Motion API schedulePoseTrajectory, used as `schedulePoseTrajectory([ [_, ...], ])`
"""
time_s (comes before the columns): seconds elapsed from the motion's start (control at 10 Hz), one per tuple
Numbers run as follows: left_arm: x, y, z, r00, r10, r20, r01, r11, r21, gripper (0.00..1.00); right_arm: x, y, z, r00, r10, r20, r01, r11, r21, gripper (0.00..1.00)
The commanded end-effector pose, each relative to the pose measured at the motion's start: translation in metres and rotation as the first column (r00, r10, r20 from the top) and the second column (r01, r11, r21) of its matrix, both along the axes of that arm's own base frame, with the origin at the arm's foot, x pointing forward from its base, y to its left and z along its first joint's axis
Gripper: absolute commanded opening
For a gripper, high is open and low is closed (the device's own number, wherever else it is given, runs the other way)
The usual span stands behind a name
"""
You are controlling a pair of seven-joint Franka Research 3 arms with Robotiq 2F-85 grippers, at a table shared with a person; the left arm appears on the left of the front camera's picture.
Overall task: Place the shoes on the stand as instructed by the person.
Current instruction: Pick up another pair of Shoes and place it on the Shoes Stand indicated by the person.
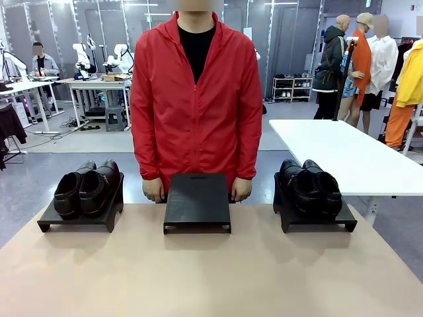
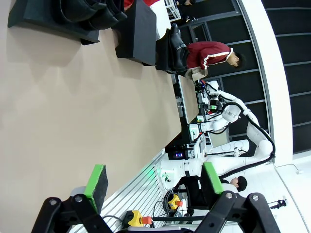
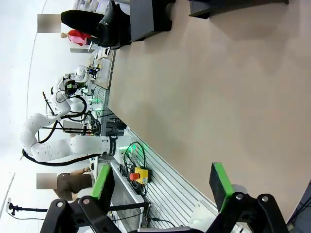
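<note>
One pair of shiny black shoes [image 1: 87,187] sits on the left black stand [image 1: 79,218]. The other pair [image 1: 309,186] rests on the right stand [image 1: 317,220]. Between them the middle stand [image 1: 197,201] is bare. The person [image 1: 195,99] in the red jacket stands behind it, both hands at its far corners. In the left wrist view my left gripper [image 2: 154,179] is open over the tan table, far from the stands [image 2: 138,34]. My right gripper [image 3: 163,182] is also open above the table, with the middle stand [image 3: 148,17] and a shoe [image 3: 95,24] far off.
The tan table [image 1: 211,277] stretches wide in front of the three stands. A white table [image 1: 350,152] stands behind at the right. Other people and workbenches are in the background.
</note>
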State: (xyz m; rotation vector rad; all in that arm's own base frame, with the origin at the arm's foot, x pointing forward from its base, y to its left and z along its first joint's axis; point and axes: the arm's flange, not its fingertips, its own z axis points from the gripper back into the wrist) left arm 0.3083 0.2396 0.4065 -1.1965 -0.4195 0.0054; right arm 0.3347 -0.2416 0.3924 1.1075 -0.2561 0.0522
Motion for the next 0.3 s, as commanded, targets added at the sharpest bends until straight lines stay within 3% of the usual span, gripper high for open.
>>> schedulePoseTrajectory([
  [0.0, -0.0028, -0.0014, 0.0004, 1.000, -0.011, 0.023, 0.011, 1.000, -0.004, 0.97, -0.0036, 0.0003, 0.0008, 1.000, 0.005, -0.010, -0.006, 1.000, -0.014, 1.00],
  [0.2, -0.0028, -0.0014, 0.0004, 1.000, -0.011, 0.023, 0.011, 1.000, -0.004, 0.97, -0.0036, 0.0003, 0.0008, 1.000, 0.005, -0.010, -0.006, 1.000, -0.014, 1.00],
])
